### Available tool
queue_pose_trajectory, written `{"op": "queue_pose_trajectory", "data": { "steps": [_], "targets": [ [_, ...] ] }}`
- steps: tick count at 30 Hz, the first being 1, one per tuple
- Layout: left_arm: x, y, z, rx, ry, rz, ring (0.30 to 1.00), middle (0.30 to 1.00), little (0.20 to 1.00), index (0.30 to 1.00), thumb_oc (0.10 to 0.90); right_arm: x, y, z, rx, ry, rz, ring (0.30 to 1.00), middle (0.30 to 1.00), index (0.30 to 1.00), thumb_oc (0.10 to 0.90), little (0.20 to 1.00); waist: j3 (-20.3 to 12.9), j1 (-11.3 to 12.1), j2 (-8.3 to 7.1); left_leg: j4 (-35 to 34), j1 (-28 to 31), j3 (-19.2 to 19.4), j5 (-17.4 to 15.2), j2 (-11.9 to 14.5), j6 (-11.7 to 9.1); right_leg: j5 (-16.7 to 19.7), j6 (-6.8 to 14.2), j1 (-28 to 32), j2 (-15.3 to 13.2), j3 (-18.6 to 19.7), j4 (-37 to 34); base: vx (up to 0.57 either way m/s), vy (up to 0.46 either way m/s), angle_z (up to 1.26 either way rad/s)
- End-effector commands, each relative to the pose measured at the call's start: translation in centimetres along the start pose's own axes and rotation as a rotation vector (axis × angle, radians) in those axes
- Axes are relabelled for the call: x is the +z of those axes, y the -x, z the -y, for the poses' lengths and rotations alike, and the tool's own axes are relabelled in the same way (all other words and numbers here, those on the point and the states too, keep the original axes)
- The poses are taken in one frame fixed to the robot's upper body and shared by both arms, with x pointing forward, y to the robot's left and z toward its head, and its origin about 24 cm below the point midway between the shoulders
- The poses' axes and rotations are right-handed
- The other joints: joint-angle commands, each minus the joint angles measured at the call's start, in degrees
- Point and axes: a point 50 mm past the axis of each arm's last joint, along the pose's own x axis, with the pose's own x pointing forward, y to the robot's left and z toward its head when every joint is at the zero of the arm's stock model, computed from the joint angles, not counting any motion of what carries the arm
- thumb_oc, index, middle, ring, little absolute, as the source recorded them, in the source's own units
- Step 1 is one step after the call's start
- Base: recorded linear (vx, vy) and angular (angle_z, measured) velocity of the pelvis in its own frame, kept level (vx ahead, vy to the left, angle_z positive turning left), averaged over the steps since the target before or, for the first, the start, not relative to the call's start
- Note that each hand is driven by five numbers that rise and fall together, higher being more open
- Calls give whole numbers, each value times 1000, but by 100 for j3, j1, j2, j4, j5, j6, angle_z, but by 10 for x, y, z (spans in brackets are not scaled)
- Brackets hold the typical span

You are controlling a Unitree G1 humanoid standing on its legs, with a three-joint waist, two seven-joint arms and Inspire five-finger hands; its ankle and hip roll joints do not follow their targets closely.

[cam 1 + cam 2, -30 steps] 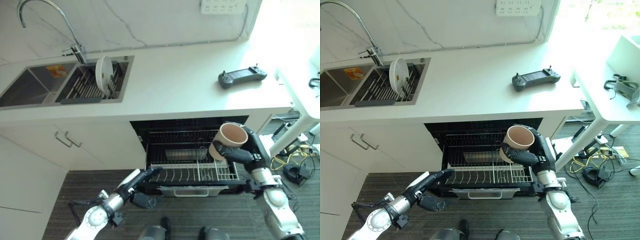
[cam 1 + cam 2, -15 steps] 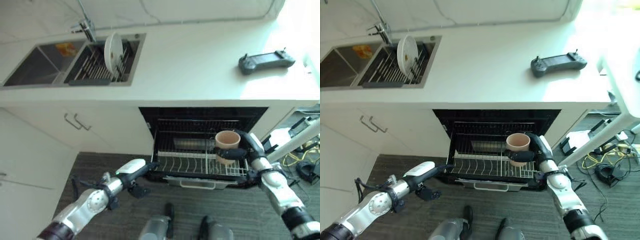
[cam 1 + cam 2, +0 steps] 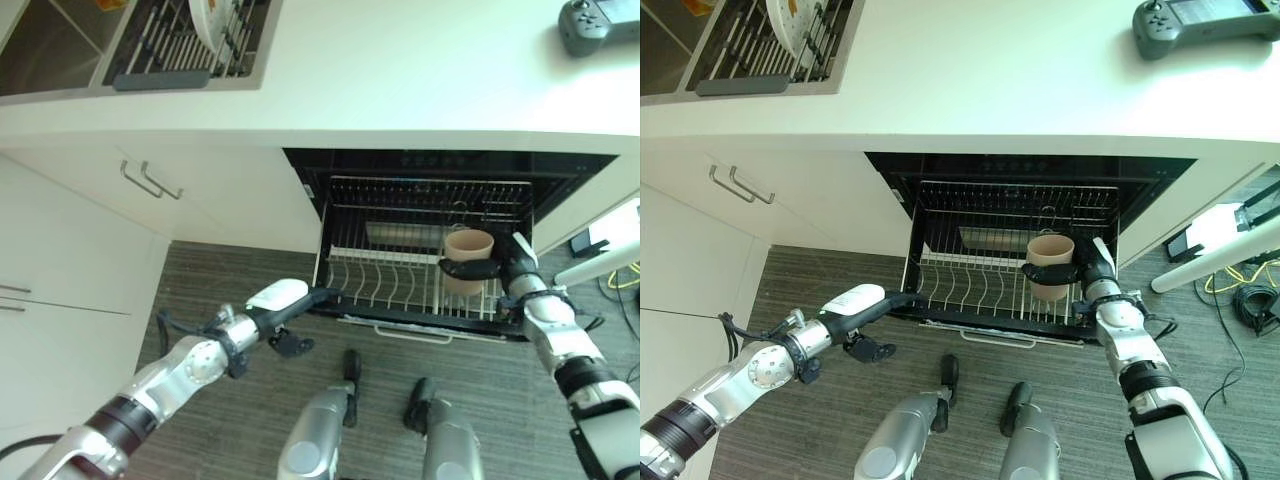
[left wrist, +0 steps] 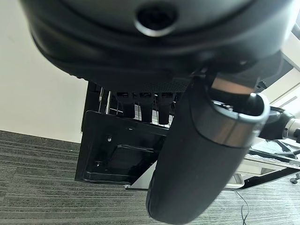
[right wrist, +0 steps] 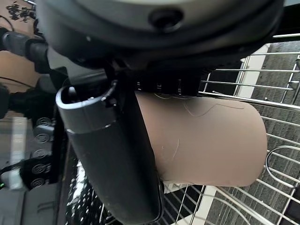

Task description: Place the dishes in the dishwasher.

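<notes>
Down low, the left hand (image 3: 283, 299) lies with straight fingers on the rack's (image 3: 372, 292) front left corner. Rightward, the right hand (image 3: 1087, 272) is wrapped round the upright cup (image 3: 1050, 266), over the rack's right side; its wrist view shows wire tines behind the cup.

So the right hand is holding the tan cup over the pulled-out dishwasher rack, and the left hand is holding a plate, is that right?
Not quite. The left hand holds no plate; in the left eye view it rests at the front left corner of the rack. The right hand does hold the tan cup over the rack.
</notes>
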Motion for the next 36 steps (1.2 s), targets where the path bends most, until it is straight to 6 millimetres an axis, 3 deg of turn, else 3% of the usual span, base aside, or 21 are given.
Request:
{"op": "queue_pose_trajectory", "data": {
  "steps": [1,7,13,15,21,25,31,36],
  "targets": [
    [23,-1,-25,116,21,141,900,900,900,900,800,39,-8,14,-69,-22,172,300,300,300,400,300,-316,-44,-37,743,-5,197,-1342,291,-185,19,487,262,-53,522,-761,-21,42,0],
    [27,-5,-26,142,26,155,900,900,900,900,800,30,-10,0,-105,-86,125,300,300,300,400,300,-183,-82,82,743,-60,239,-1332,255,-176,55,488,185,-86,566,-761,-23,45,-4],
    [29,-7,-22,166,36,160,900,900,900,900,800,14,-6,-5,-190,-8,86,300,300,300,400,300,-129,-116,167,743,-75,281,-1337,246,-166,69,480,152,-97,582,-761,-3,28,-1],
    [29,-7,-20,173,42,157,900,900,900,900,800,2,-1,-5,-252,85,68,900,900,900,800,900,-107,-142,179,743,-60,309,-1353,258,-161,69,479,157,-97,582,-761,7,19,-6],
    [31,-7,-12,194,47,154,900,900,900,900,800,-14,12,2,-409,267,76,900,900,900,800,900,-89,-210,179,743,-33,348,-1385,280,-149,70,470,151,-70,609,-761,5,7,-3],
    [31,-7,-8,204,51,143,900,900,900,900,800,-13,17,0,-421,309,128,900,900,900,800,900,-92,-231,182,743,-21,337,-1396,273,-143,60,474,159,-63,629,-761,7,10,-4],
    [31,-5,3,203,61,131,900,900,900,900,800,-7,27,-3,-471,266,250,900,900,900,800,900,-174,-263,180,743,40,354,-1433,278,-137,18,479,216,-69,623,-761,0,0,0],
    [28,-1,15,202,80,108,900,900,900,900,800,-22,41,-9,-483,193,242,900,900,900,800,900,-328,-322,181,743,173,395,-1496,281,-131,-49,487,335,-73,629,-761,0,0,0]
  ]
}}
